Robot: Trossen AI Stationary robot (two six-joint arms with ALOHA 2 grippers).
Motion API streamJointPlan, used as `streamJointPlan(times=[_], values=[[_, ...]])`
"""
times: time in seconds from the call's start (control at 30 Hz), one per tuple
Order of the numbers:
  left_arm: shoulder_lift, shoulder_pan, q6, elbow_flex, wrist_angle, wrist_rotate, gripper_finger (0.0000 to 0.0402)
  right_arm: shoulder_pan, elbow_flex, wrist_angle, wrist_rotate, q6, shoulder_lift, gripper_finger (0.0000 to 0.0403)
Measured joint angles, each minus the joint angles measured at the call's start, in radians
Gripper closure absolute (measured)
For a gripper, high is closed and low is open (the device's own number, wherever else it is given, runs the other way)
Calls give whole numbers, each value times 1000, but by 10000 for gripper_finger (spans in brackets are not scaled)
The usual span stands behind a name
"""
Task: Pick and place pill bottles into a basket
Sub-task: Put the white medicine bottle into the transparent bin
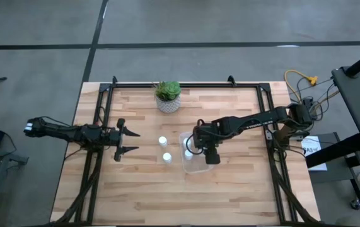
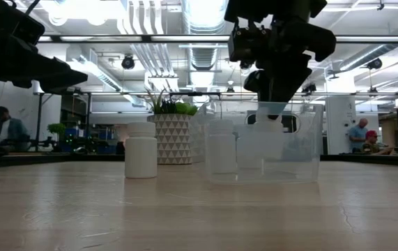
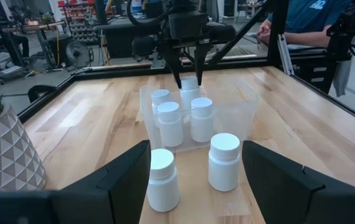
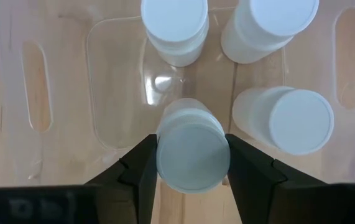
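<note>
Clear plastic basket [image 1: 195, 165] sits mid-table with three bottles [image 4: 176, 25] standing inside; the right gripper [image 4: 189, 163] hangs over it, fingers pinching a fourth bottle [image 4: 193, 155] by its sides. Two more bottles [image 1: 162, 141] stand on the wood just left of the basket. Near them the left gripper [image 1: 131, 142] waits, fingers spread.

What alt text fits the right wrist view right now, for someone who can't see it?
Looking straight down, the right gripper clamps a white pill bottle by its cap inside the clear basket. Three more pill bottles stand upright on the basket floor beyond it, with light wooden table showing through the plastic.
</note>
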State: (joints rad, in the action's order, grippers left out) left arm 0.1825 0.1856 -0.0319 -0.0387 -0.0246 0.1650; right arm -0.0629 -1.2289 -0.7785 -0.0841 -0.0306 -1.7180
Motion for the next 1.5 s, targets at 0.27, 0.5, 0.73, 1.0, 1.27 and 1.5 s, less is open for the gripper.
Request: streamJointPlan(times=[0.27,0.5,0.73,1.0,1.27,1.5], values=[[2,0,0,0,1,0,166,0,-29,-4,-4,3,-54,256],[3,1,0,2,0,0,166,0,-88,-57,-3,7,-107,256],[5,1,1,3,1,-2,166,0,-114,-83,-3,14,-140,256],[9,0,1,3,2,-4,166,0,-129,-97,-4,4,-142,222],[9,0,1,4,2,-7,166,0,-135,-98,-51,-15,-142,177],[9,0,1,4,2,-7,166,0,-147,-93,-59,-19,-140,184]])
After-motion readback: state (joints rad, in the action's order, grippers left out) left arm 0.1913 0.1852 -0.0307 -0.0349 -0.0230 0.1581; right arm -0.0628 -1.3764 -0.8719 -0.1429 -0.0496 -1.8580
